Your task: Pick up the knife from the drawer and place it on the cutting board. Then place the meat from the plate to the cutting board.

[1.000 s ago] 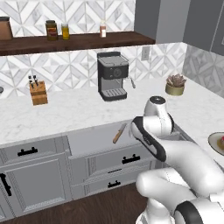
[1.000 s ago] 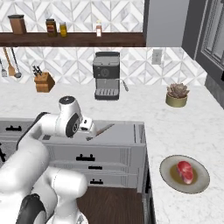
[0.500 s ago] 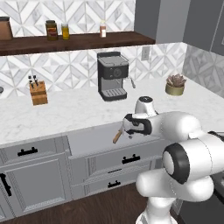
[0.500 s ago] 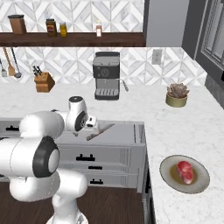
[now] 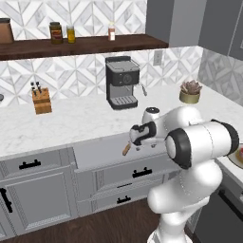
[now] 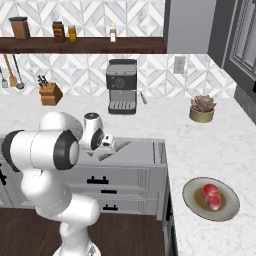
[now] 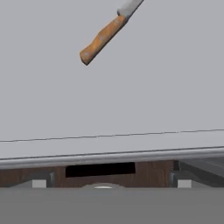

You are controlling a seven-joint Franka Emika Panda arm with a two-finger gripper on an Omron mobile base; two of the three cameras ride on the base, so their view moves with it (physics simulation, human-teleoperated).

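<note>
The plate [image 6: 227,211] lies nearest, on the marble counter [image 6: 210,145] at the right, with the meat [image 6: 211,195] resting on its brown centre. Left of it the drawer [image 5: 95,149] stands pulled out from under the counter, its panelled front and black bar handle toward the robot. The white arm is folded at the elbow, its forearm reaching level over the open drawer and the hand turned down toward the drawer floor. The gripper [image 5: 137,136] hangs above the drawer with its jaws spread wide and nothing between them. The knife [image 7: 103,36] lies flat on the grey drawer floor, just beyond the gripper, wooden handle nearer and grey blade pointing away. Farther back on the counter stand a black coffee machine [image 5: 121,88], a knife block [image 5: 41,98] to the left and a potted succulent [image 5: 190,91] to the right.
</note>
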